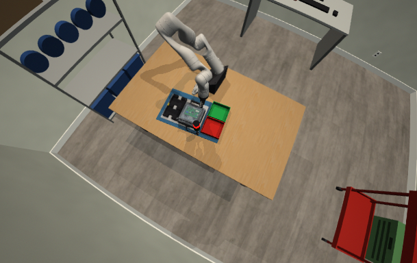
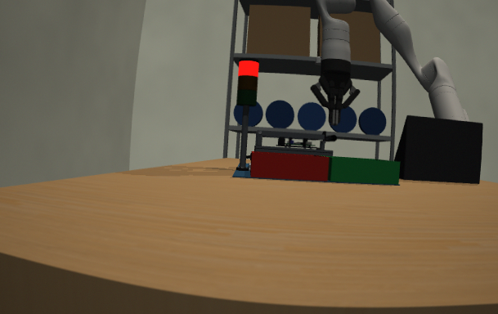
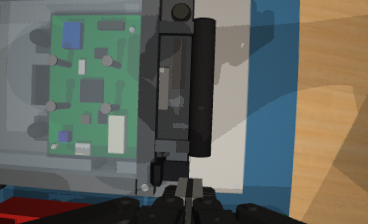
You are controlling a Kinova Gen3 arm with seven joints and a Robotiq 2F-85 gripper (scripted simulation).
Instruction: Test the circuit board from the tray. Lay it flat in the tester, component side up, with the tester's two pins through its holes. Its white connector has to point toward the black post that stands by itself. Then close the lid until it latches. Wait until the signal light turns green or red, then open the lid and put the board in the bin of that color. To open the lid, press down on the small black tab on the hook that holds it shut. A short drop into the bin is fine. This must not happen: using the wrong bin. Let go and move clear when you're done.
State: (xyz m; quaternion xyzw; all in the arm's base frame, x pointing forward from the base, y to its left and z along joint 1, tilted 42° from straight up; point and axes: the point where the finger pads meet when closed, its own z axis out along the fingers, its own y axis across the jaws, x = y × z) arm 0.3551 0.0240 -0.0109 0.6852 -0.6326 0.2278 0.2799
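The green circuit board [image 1: 193, 112] [image 3: 121, 82] lies component side up in the tester, under the clear lid [image 3: 15, 100], which is down. Its large white connector [image 3: 117, 134] is at the board's lower right in the wrist view. The signal light [image 1: 196, 126] [image 2: 249, 68] shows red. My gripper [image 1: 202, 105] [image 2: 334, 118] [image 3: 190, 194] is shut and empty, above the tester's handle side. In the wrist view its tips appear just right of and below a small black piece [image 3: 156, 172] at the lid's corner, perhaps the hook's tab. Contact is not visible.
The red bin [image 1: 213, 127] [image 2: 290, 166] [image 3: 50, 207] and green bin [image 1: 219, 111] [image 2: 364, 170] stand side by side beside the tester. A black handle bar [image 3: 202, 87] runs along the tester's side. The black tray [image 1: 170, 114] is on the tester's other side. The signal light's pole [image 2: 244, 139] stands near the red bin.
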